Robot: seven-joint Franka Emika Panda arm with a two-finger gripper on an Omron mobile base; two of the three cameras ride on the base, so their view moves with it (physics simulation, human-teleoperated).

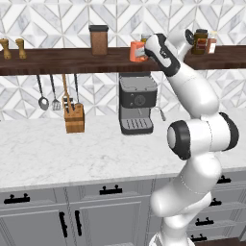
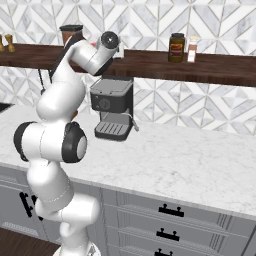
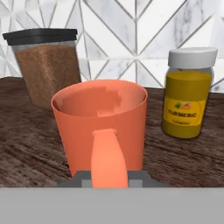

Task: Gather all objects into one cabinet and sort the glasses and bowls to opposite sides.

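A home kitchen (rendered): marble counter (image 1: 57,153); espresso machine (image 1: 137,103); knife block (image 1: 74,116); spice jars (image 2: 176,47)

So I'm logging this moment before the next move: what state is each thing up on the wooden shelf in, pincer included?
orange mug: upright on the wooden shelf, empty, handle facing the camera
brown jar: upright, black lid on, full
turmeric jar: upright, white lid on
pincer: at the mug's handle; open or shut, cannot tell

Light: bright, even, flat render | Shadows: soft band under the wooden wall shelf (image 1: 57,61) | Glare: faint sheen on the white arm (image 2: 55,107) | Sharpness: hand view soft, jagged edges on the orange mug (image 3: 101,127) rim | Distortion: none at edges
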